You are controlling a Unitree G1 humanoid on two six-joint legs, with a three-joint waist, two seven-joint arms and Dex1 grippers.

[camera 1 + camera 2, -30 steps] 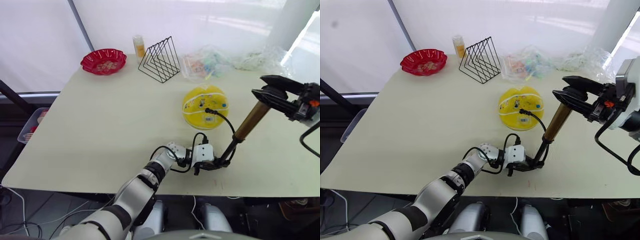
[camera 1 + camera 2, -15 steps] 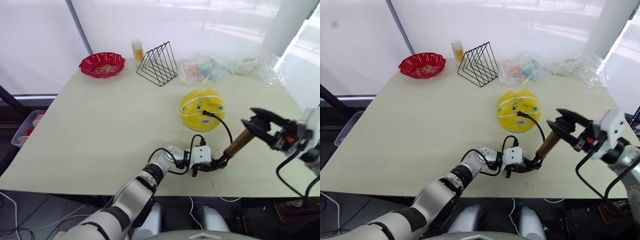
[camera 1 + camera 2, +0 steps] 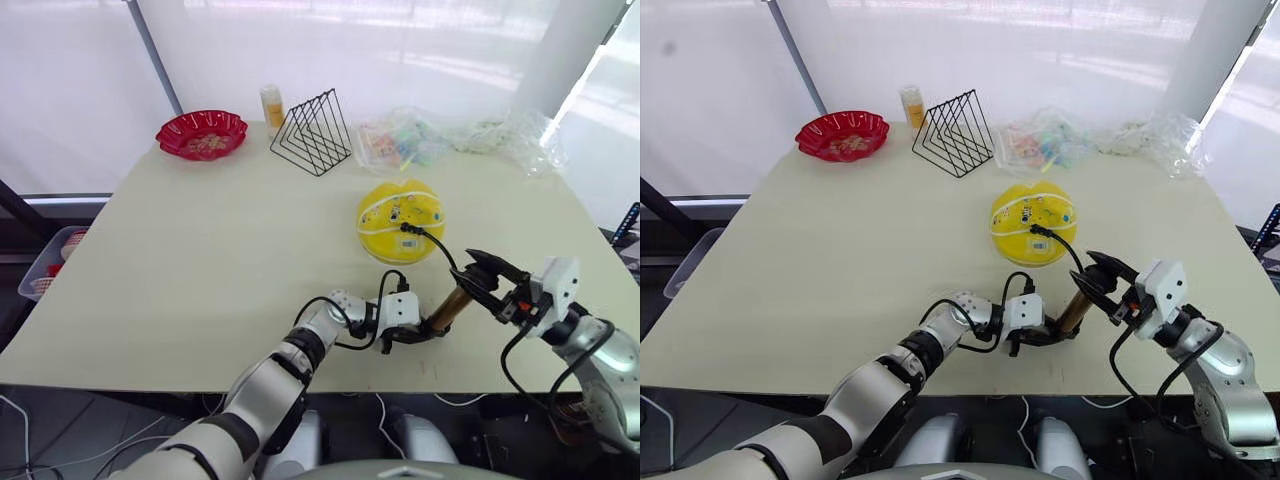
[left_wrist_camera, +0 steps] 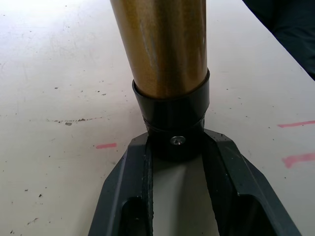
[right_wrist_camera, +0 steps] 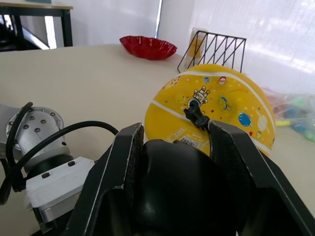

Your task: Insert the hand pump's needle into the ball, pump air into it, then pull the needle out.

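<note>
Change: your right gripper has driven the black handle end of the slim gold-brass hand pump down since a second ago; far less bare barrel shows between the two sets of fingers, so this reads as the bottom of a compression stroke.

Left fingers: your left gripper stays clamped on the pump's black lower cap, both fingers pressed against it, pinning the base low on the pale worktop.

Right fingers: closed round the rounded black top of the pump, one finger on each side of it.

Needle: the small black fitting and needle sits in the yellow rubber ball with white seams and coloured prints, beyond your right fingertips; the thin black hose arcs from it back to the base.

Ball: on the worktop, well apart from the left fingers, looking domed rather than fully round.

Meaning: pumping appears under way; judge on more strokes before withdrawing the needle.
</note>
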